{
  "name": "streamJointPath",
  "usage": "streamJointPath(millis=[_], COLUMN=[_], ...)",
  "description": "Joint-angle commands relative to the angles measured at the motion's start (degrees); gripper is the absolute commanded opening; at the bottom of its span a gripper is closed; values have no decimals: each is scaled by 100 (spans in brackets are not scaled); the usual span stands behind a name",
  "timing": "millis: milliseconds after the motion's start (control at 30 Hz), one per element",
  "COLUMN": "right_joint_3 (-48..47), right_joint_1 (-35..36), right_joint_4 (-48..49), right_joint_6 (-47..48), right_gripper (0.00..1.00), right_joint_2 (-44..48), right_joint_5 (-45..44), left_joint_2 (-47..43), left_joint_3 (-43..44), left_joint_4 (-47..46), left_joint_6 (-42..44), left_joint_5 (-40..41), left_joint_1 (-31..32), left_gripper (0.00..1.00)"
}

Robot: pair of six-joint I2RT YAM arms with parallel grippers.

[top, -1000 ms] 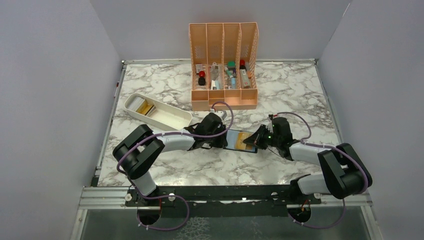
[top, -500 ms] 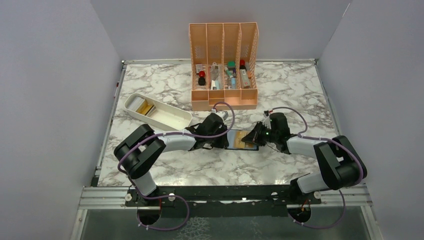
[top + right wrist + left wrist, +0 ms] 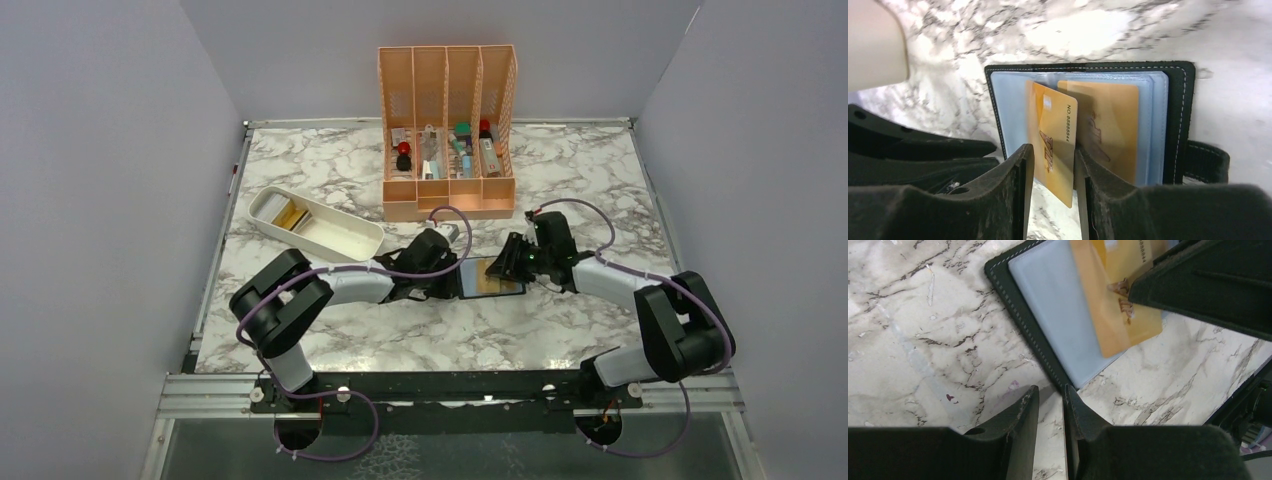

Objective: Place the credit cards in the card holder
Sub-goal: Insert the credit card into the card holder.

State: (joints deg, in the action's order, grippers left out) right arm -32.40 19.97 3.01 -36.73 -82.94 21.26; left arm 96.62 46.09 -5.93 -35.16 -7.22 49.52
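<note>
The black card holder (image 3: 492, 279) lies open on the marble, bluish pockets up. In the right wrist view the card holder (image 3: 1088, 67) has one gold credit card (image 3: 1113, 130) in a pocket and its clasp tab (image 3: 1205, 162) at the right. My right gripper (image 3: 1053, 150) is part open around a second gold card (image 3: 1053, 135), tilted, with its far end in the pockets. My left gripper (image 3: 1050, 392) is nearly closed, its fingertips at the corner edge of the holder (image 3: 1048, 340). That view also shows the gold card (image 3: 1118, 305). From above, the left gripper (image 3: 452, 277) and right gripper (image 3: 514, 262) flank the holder.
A white oblong tray (image 3: 340, 240) with more gold cards (image 3: 290, 213) lies at the left. A tall orange slotted organiser (image 3: 447, 195) holding small items stands behind the holder. Walls enclose the table on three sides.
My right gripper has moved back a little and opened around the gold card. The holder has shifted slightly right. My left gripper has followed, still at its edge.
</note>
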Motion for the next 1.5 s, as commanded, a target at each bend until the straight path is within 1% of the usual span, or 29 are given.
streamJointPath(millis=[0, 233, 433, 533, 600, 800, 900, 967, 1133, 1467], right_joint_3=[-212, -378, -504, -516, -555, -568, -596, -608, -590, -660], right_joint_1=[-10, -10, -11, -10, -10, 43, 129, 192, 380, 696], right_joint_4=[-1005, -949, -1063, -1059, -1109, -991, -877, -789, -656, -562], right_joint_6=[432, 561, 803, 970, 1058, 1225, 1243, 1210, 1084, 1215], right_gripper=[40, 41, 26, 20, 20, 21, 25, 29, 35, 38], right_joint_2=[249, 107, -35, -93, -168, -274, -296, -325, -371, -404], right_joint_5=[-900, -764, -763, -679, -683, -396, -174, -3, 41, 74], left_joint_2=[119, 120, 197, 369, 459, 661, 698, 681, 480, 124], left_joint_3=[-20, 291, 529, 663, 699, 751, 708, 674, 538, 180], left_joint_4=[274, 455, 328, 307, 246, 70, 10, 10, 67, 71], left_joint_6=[-116, -46, -32, 2, 23, 54, 18, 1, -61, -149], left_joint_5=[-13, 148, 387, 412, 435, 388, 307, 276, 270, 255], left_joint_1=[75, 71, 54, 40, 31, 27, 28, 29, 33, 38], left_gripper=[27, 33, 34, 35, 34, 32, 31, 31, 31, 30])
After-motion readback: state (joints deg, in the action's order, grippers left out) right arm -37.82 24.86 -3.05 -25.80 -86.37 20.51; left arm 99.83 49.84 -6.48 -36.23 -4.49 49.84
